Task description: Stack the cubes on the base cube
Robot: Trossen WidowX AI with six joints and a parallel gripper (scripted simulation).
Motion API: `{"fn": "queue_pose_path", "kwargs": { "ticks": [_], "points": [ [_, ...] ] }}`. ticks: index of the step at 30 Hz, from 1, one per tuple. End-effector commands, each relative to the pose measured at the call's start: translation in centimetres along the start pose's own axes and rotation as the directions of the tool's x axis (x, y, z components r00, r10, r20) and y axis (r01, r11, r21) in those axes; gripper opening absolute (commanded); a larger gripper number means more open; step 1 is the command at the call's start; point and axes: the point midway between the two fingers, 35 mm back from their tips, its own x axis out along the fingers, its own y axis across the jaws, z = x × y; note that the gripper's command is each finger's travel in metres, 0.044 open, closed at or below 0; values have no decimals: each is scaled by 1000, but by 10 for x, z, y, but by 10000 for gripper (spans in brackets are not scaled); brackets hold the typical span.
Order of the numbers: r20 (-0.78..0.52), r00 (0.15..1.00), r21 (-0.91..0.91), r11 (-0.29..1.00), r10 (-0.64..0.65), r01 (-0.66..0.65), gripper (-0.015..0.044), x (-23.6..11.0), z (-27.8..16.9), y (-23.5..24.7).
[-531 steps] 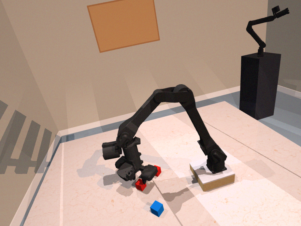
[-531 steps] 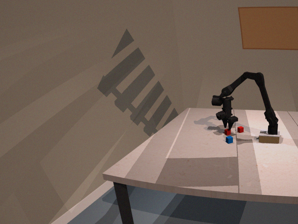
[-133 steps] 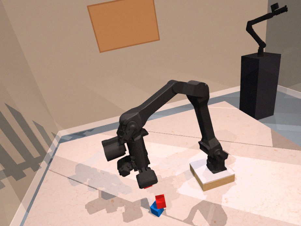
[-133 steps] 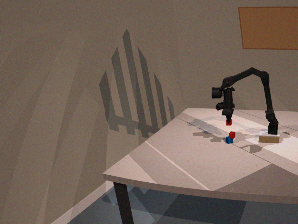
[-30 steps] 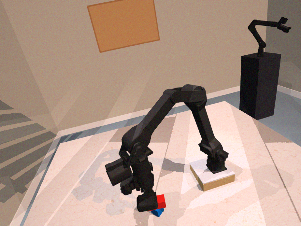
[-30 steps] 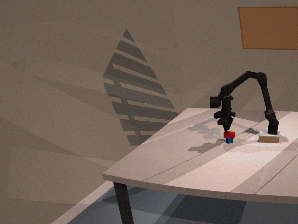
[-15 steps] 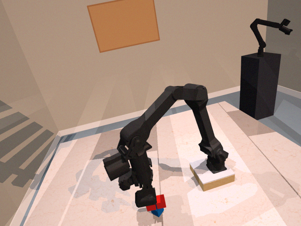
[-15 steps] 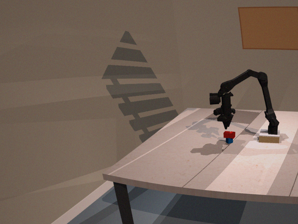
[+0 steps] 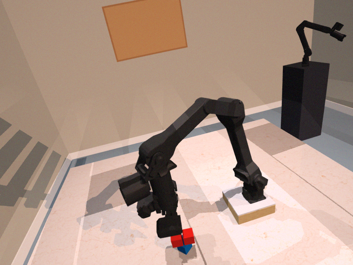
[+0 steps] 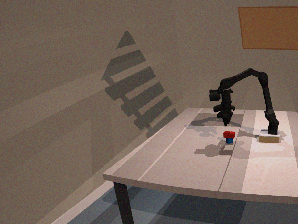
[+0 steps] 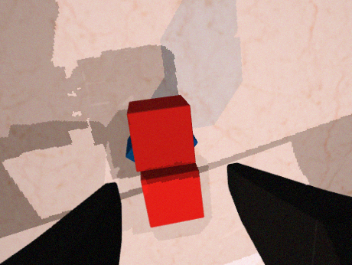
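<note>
Two red cubes sit side by side on top of the blue base cube [image 9: 185,249] [image 10: 229,140] [image 11: 129,150], with a thin gap between them. One red cube [image 9: 188,235] [image 10: 232,134] [image 11: 161,138] is the farther one in the wrist view, and the other red cube [image 9: 177,241] [image 10: 226,134] [image 11: 174,197] is the nearer one. Both look level, and the base shows only at two corners from above. My gripper [image 9: 169,228] [image 10: 225,123] [image 11: 174,184] is open and empty. It hangs above the cubes without touching them, one finger on each side in the wrist view.
The arm's base stands on a white-topped wooden block [image 9: 256,212] [image 10: 269,139] to the right of the cubes. A tall black pedestal [image 9: 303,99] with a camera arm stands beyond the table. The table's front edge [image 10: 192,190] is far from the cubes.
</note>
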Motion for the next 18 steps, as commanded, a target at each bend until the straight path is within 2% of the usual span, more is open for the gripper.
{"fn": "queue_pose_path", "kwargs": {
  "ticks": [1,7,8,13,18],
  "points": [
    [2,1000,4,1000,2,-2,231,-3,1,0],
    [0,1000,0,1000,0,0,389,-9,0,0],
    [0,1000,0,1000,0,0,400,-10,0,0],
    [-4,1000,-2,1000,-1,1,400,-9,-2,2],
    [-7,1000,-2,1000,5,-5,400,-11,-35,59]
  ]
}}
